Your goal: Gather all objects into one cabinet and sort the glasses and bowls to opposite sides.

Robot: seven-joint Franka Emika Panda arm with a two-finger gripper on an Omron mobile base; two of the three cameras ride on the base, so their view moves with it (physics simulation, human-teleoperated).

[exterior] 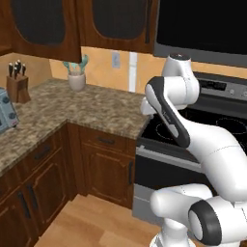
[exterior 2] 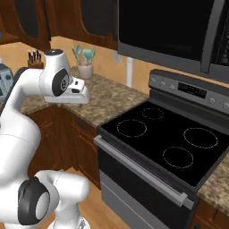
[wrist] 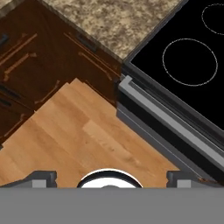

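Two dark reddish-brown wall cabinets [exterior: 46, 26] [exterior: 118, 21] with dark door panels hang over the counter, the left door open and the right one closed. The cups, the blue mug and the black bowl are out of view. My arm is folded up in front of the stove, and the gripper [wrist: 111, 178] points straight down at the wooden floor. Its fingertips [wrist: 43, 176] stand far apart with nothing between them, so it is open. In the right base view the hand [exterior 2: 74, 95] hovers beside the counter's edge at about counter height.
A granite counter [exterior: 91, 108] carries a utensil holder [exterior: 76, 77], a knife block [exterior: 17, 83] and a toaster [exterior: 6, 112]. A black glass-top stove [exterior 2: 170, 143] stands to the right under a microwave [exterior 2: 174, 31]. Base cabinets [exterior: 106, 166] line the wooden floor [wrist: 87, 135].
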